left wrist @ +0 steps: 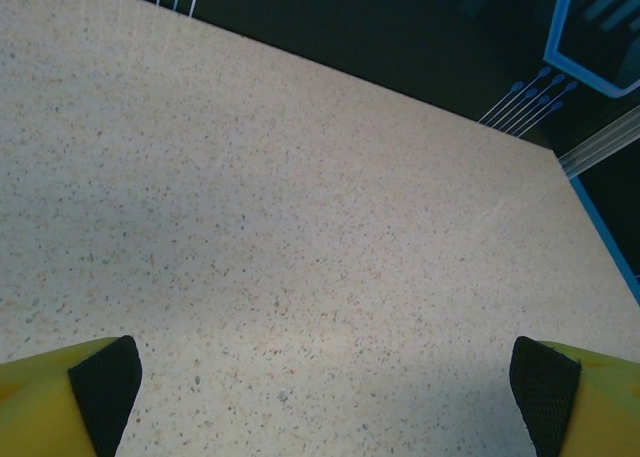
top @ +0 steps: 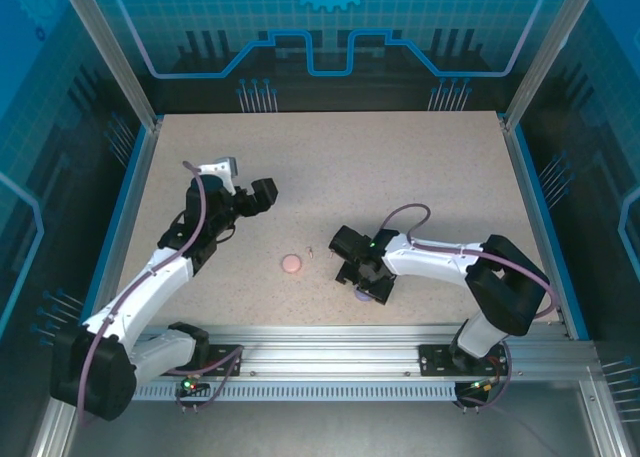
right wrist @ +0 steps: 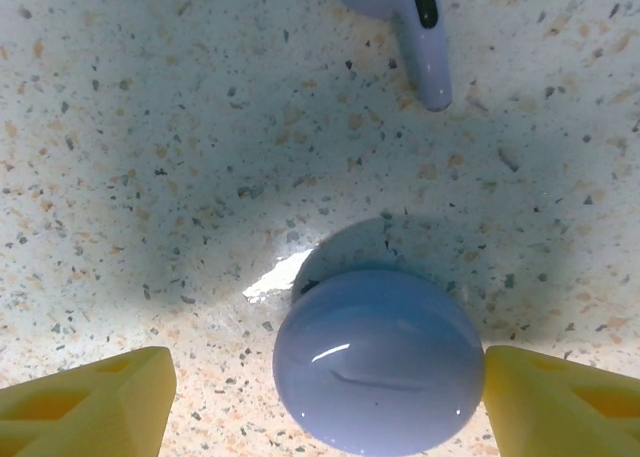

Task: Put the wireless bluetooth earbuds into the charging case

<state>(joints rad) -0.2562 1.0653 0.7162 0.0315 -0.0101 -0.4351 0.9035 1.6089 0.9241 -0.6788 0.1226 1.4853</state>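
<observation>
While the left gripper (left wrist: 325, 392) hangs spread wide over bare table (left wrist: 300, 177) at the far left, holding nothing, a round pink case (top: 291, 263) lies near the middle. Further right, the right gripper (right wrist: 325, 377) stands open astride the round purple case (right wrist: 378, 362), one finger clear of it. A purple earbud (right wrist: 420, 37) lies loose on the table near that case.

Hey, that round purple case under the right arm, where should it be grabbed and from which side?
Grip the purple case across its widest middle, probably coming straight down from above. It is a smooth, rounded dome resting on the table, so only its opposite sides offer the pads purchase. The right gripper straddles it, jaws open.
</observation>
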